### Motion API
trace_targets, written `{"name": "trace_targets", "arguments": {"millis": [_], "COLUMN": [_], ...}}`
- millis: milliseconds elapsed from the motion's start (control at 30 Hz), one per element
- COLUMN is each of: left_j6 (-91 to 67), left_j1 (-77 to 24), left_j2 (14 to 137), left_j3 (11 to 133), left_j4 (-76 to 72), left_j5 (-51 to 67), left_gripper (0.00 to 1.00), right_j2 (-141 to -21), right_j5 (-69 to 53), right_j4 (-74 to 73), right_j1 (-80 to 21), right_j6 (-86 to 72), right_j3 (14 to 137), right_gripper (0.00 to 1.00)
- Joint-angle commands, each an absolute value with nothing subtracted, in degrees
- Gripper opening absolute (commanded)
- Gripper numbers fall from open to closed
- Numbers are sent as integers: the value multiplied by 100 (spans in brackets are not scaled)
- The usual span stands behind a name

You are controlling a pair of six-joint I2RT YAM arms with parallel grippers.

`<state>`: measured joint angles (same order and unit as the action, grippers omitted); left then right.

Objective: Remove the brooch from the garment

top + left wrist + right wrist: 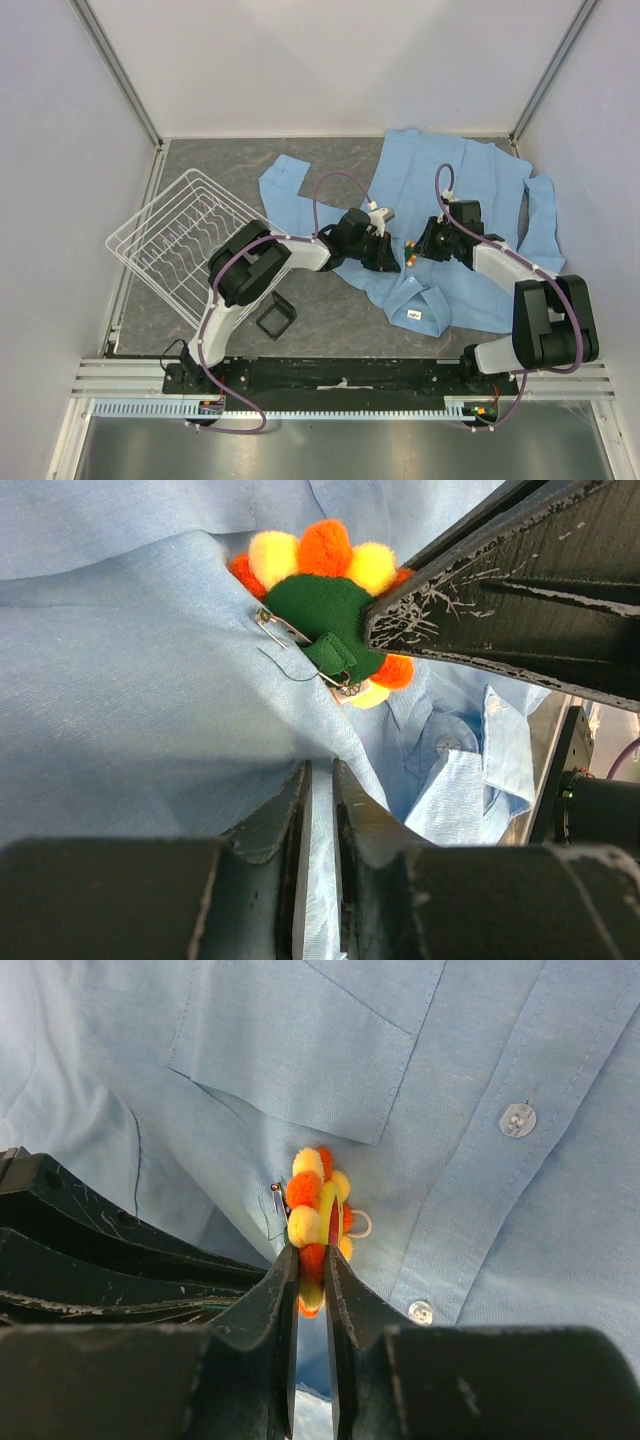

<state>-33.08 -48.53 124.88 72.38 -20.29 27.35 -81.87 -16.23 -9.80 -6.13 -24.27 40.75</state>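
The light blue shirt [450,200] lies spread at the right of the table. The brooch [411,255], orange and yellow pom-poms on a green back, is pinned near its chest pocket. My left gripper [322,780] is shut on a fold of the shirt cloth just below the brooch [330,605], whose safety pin shows. My right gripper [310,1265] is shut on the brooch [315,1210], clamping its lower petals edge-on. In the top view the left gripper [383,255] and right gripper [418,250] meet at the brooch.
A white wire rack [180,240] lies tilted at the left. A black square frame [275,315] sits near the left arm. The shirt's collar with a white label [413,316] points toward the front. Shirt buttons [517,1119] show beside the brooch.
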Motion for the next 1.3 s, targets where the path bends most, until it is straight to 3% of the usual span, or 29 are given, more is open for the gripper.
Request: {"name": "trace_targets", "arguments": {"millis": [0, 433, 700, 1000, 1267], "left_j6": [-3111, -3436, -3226, -3173, -3243], "left_j1": [-4737, -4482, -4465, -4438, -4421], "left_j2": [12077, 12180, 12437, 12682, 12647], "left_j3": [7181, 7620, 7805, 7813, 7585], "left_j4": [-2285, -2645, -2672, -2514, -2628], "left_j5": [2953, 3638, 3376, 3006, 3023], "left_gripper": [21, 38, 36, 27, 25], "right_j2": [-8192, -7603, -7550, -7567, -7409], "right_j5": [-1485, -1327, -1169, -1143, -967], "right_j4": [-1064, -326, -44, -44, -53], "right_j1": [-615, -747, -905, -932, -932], "right_j6": [-2408, -2812, -2927, -2892, -2778], "right_j3": [3806, 3059, 2795, 2813, 2935], "right_gripper": [20, 28, 26, 25, 29]}}
